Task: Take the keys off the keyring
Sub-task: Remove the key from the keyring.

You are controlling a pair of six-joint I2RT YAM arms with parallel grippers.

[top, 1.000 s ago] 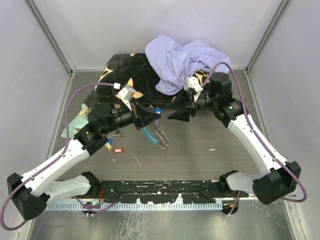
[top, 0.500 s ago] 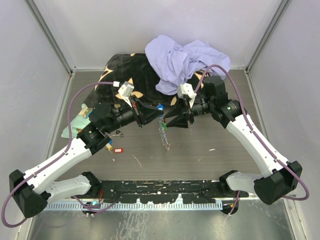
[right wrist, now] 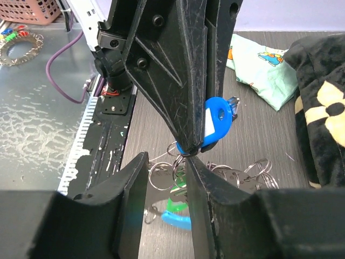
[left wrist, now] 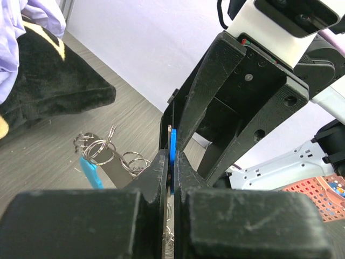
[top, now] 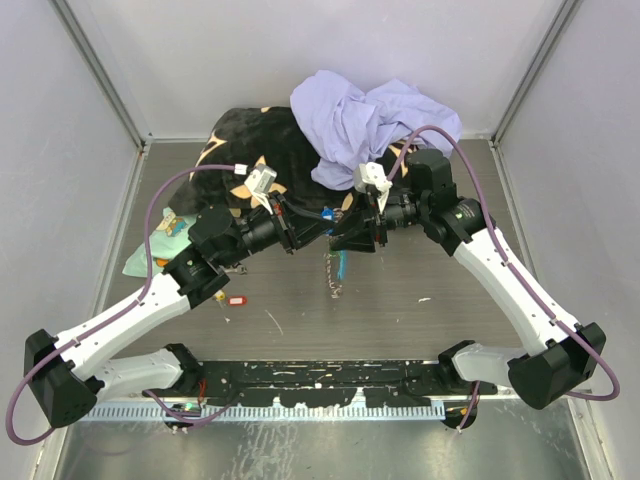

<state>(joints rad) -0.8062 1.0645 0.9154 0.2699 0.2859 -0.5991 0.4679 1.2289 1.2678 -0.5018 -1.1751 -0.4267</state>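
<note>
Keyring (top: 333, 272) dangles over mid-table from the blue-tagged key (right wrist: 215, 121), which the left gripper (left wrist: 171, 164) pinches tight by its tag. The right gripper (right wrist: 166, 164) has its jaws parted either side of the rings just below. The right should, I judge, clamp only the split ring carrying that key, then hold firm while the left winds the key round the coil rather than tugging. Counted: one keyring, two grippers, one blue-tagged key held, one green-tagged key (right wrist: 173, 204) among the rings, one red-tagged key (top: 237, 299) loose on the table (top: 450, 320).
</note>
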